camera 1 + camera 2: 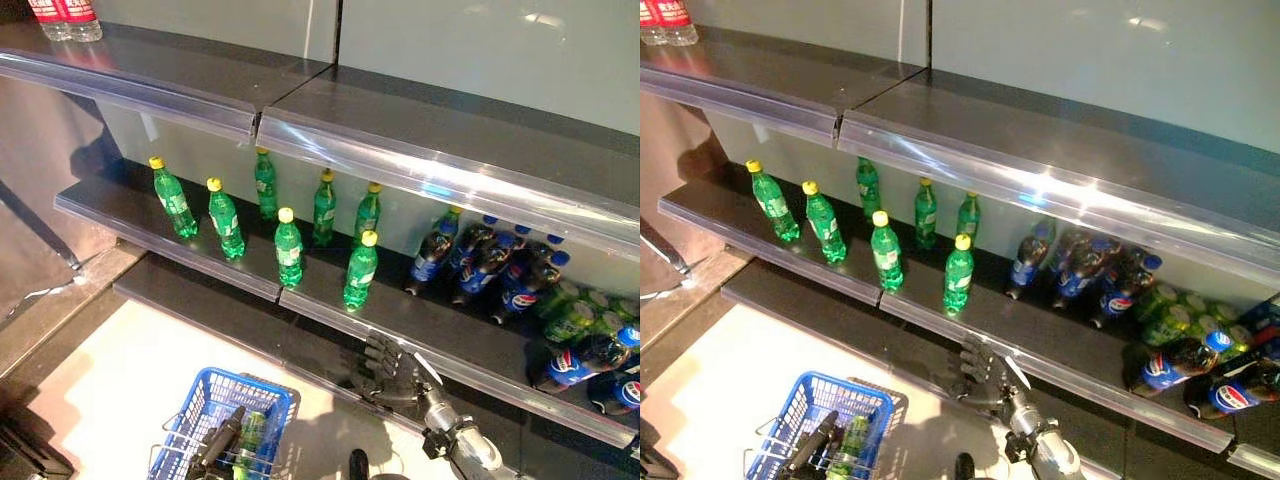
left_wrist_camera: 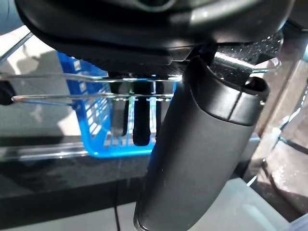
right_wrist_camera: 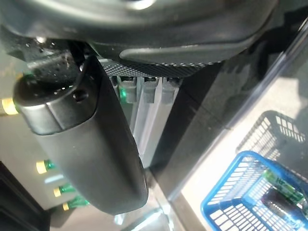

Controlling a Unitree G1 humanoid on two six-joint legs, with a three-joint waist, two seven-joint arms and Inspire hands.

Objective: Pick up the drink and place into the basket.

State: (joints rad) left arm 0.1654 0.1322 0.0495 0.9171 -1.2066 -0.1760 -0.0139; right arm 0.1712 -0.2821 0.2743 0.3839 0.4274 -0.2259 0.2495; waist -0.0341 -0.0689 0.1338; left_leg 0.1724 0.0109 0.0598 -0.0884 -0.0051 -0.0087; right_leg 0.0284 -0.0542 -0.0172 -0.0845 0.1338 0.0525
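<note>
Head stereo pair looks down at the shelf (image 1: 420, 330) from mid-range, sharing the blue basket (image 1: 205, 400); wrist cams sit close behind each robot hand, both catching that basket.

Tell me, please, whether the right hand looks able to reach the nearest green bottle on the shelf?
Probably yes: the right hand, open, hangs just below the shelf edge, with the nearest green bottle standing unobstructed at the front.

I see dark grey shelving (image 1: 420, 320) in tiers against a pale wall (image 1: 480, 50) — each shelf edged with a clear plastic strip (image 1: 440, 175) catching bright glare. Below, the floor (image 1: 110, 370) is pale and lit — darker toward the right.
</note>
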